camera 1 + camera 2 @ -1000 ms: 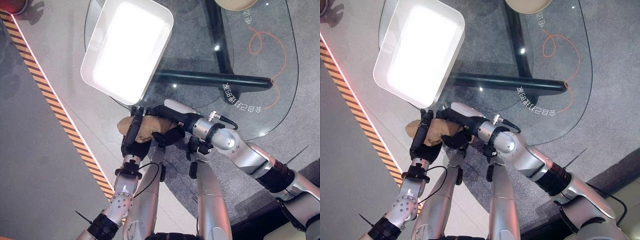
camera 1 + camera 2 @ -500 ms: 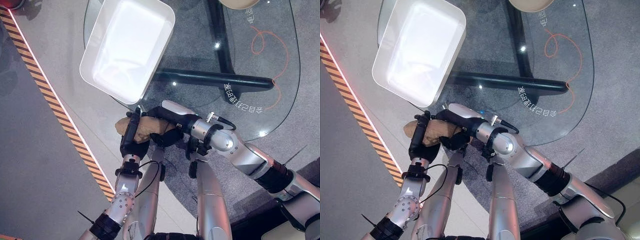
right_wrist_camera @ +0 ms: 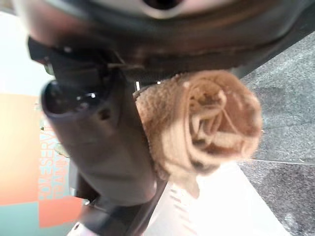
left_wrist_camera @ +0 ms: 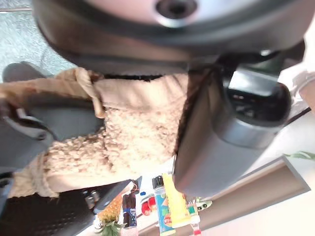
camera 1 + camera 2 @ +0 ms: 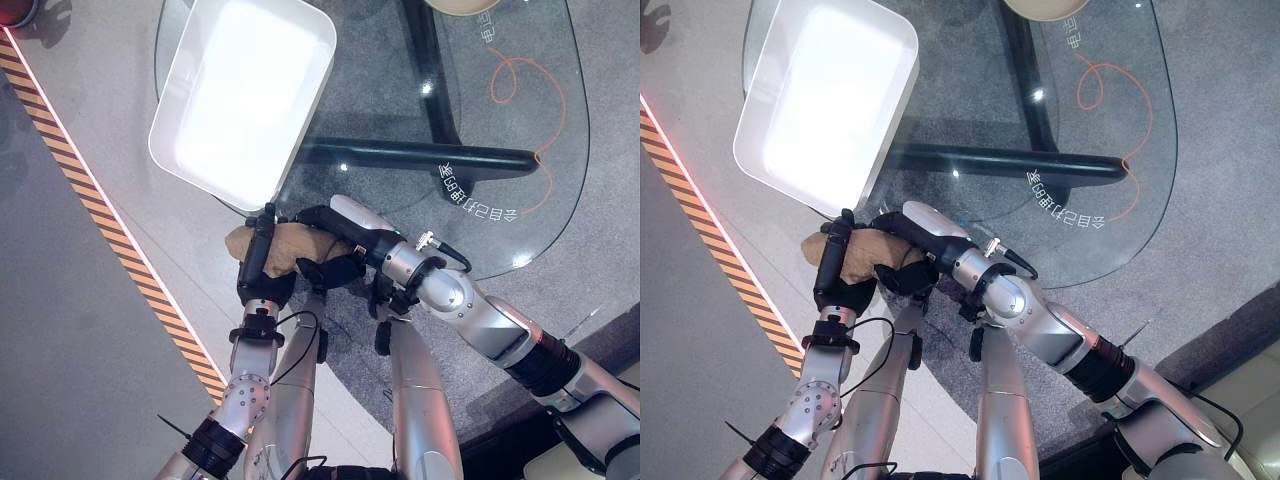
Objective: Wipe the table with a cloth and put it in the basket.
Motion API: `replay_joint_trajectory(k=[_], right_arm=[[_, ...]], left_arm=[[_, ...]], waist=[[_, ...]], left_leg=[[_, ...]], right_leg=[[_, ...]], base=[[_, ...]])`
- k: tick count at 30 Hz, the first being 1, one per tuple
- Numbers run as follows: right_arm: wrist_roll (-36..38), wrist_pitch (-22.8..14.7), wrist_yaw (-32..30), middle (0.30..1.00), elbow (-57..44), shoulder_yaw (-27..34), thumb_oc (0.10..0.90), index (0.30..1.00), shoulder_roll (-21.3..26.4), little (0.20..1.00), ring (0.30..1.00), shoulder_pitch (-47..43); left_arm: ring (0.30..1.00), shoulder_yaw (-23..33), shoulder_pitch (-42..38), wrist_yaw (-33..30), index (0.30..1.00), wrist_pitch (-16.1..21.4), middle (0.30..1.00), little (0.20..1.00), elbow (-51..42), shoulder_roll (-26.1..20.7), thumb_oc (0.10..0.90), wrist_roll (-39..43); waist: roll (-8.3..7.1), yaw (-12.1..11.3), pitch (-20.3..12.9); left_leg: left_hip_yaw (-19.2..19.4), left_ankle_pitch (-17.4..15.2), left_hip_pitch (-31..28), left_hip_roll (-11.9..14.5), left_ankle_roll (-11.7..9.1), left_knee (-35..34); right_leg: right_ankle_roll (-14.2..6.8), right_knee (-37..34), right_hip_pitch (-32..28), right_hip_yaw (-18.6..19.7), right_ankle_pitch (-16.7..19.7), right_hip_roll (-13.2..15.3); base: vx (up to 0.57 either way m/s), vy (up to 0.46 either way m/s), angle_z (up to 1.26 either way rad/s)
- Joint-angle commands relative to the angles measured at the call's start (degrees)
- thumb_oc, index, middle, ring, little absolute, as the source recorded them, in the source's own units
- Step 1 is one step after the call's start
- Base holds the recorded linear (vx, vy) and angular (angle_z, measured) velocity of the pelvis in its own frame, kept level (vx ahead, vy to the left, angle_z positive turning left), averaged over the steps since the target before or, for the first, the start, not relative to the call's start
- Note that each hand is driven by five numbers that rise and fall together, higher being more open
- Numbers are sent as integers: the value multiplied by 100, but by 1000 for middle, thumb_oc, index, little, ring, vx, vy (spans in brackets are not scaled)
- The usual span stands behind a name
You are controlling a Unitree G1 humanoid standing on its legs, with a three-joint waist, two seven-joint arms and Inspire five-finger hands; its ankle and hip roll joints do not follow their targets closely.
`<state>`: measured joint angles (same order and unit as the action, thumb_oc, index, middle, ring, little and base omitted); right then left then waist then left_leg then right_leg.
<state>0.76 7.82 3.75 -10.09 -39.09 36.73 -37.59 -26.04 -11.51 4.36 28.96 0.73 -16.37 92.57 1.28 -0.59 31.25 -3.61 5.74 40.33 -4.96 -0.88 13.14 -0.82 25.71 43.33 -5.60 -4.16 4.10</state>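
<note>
While both hands meet at the near edge of the glass table, the left eye view shows the left hand and right hand closed together around a bunched tan cloth, just near of the white basket. From the right eye view, the same cluster sits beside the striped floor tape. Close up, the left wrist view shows curled fingers pressed around the fuzzy cloth. Finally, the right wrist view shows the cloth rolled tight, its spiral end poking past the thumb.
</note>
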Motion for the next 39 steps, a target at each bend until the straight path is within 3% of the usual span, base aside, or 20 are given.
replay_joint_trajectory(k=[1,18,32,39], right_arm=[[307,-565,-326,900,-772,166,800,900,-216,900,900,204],[247,-703,-918,900,-911,1099,800,900,-226,900,900,735],[313,-833,-966,900,-928,1359,800,900,-290,900,900,982],[847,-1074,-927,900,-923,1437,800,900,-336,900,900,1006]], left_arm=[[300,173,-346,906,300,40,300,200,-1289,210,100,-439],[300,484,-182,985,300,-136,300,200,-1262,311,100,-474],[300,556,-127,1021,300,-148,300,200,-1264,346,100,-488],[300,581,-127,1074,300,-181,300,200,-1276,354,100,-476]], waist=[[-71,-85,-145],[-113,18,-145],[-133,57,-145],[-131,53,-145]], left_leg=[[371,-505,80,-285,406,489],[425,-590,49,-241,414,528],[449,-612,106,-215,412,540],[454,-617,106,-209,412,544]], right_leg=[[-139,-734,-128,195,520,-398],[-177,-663,-122,228,498,-394],[-189,-655,-74,218,487,-390],[-186,-646,-78,208,471,-389]], base=[[0,0,0],[0,0,0],[0,0,0],[0,0,0]])
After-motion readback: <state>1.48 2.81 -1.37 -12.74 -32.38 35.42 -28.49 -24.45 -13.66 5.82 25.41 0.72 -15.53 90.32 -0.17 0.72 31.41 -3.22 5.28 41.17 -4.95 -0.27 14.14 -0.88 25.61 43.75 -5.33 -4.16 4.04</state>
